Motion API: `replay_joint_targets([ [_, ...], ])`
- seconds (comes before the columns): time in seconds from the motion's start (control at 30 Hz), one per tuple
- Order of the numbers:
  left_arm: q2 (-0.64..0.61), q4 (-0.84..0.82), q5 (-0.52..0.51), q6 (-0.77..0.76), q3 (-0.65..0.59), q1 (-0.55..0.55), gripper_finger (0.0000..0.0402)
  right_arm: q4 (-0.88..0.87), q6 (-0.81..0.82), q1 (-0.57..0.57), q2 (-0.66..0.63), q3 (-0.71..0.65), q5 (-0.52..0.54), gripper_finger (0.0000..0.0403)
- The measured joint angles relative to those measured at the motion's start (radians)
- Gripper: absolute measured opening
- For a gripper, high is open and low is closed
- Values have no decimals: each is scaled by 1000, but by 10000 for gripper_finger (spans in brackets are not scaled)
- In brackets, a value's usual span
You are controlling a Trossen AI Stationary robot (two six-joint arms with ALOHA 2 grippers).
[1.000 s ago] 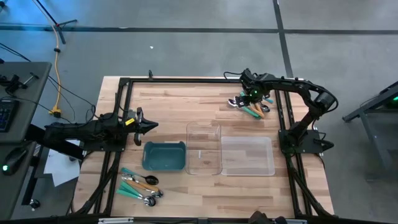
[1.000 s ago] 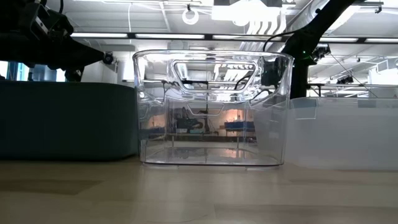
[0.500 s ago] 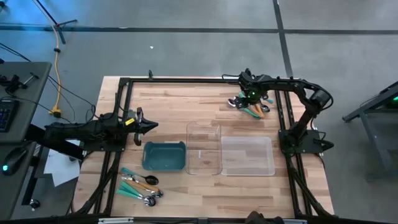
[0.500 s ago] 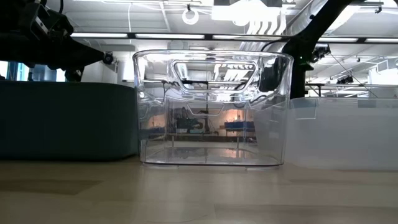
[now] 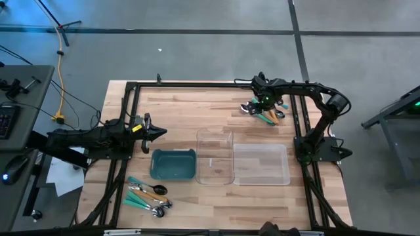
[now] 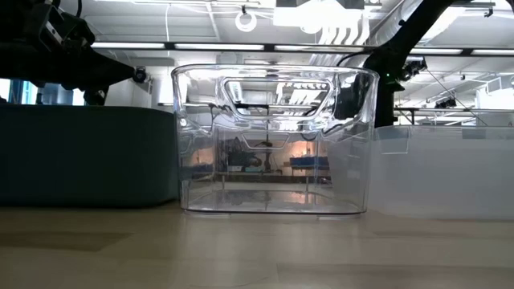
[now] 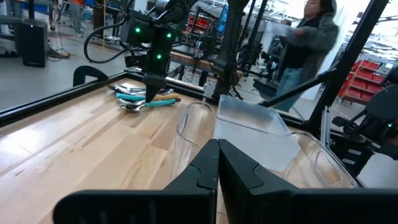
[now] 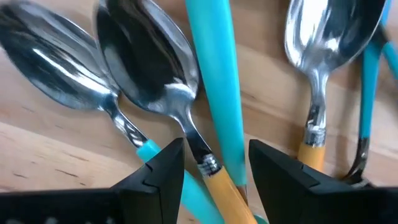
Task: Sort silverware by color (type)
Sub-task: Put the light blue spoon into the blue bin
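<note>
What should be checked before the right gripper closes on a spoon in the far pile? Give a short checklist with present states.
1. Right gripper open: ok.
2. Right gripper is down at the far pile of silverware: ok.
3. A single orange-handled spoon sits between the fingers: not ok, a teal handle lies there too.
4. Clear trays free to take a utensil: ok, nothing shows in them.
5. Left gripper shut, waiting beside the teal bin, away from the pile: ok.
</note>
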Motion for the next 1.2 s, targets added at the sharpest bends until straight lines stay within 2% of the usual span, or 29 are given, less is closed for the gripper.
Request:
replay_joint_targets([
  [0.17,0,0,0,0,0,0,0,-22,-36,0,-1,63,38,165],
  [0.27,0,0,0,0,0,0,0,-20,-45,0,-2,82,18,165],
  [0.43,0,0,0,0,0,0,0,-22,-45,20,-2,57,-12,165],
  [0.67,0,0,0,0,0,0,0,-12,-42,46,-3,17,2,165],
  [1.2,0,0,0,0,0,0,0,-10,-34,44,-3,15,37,165],
])
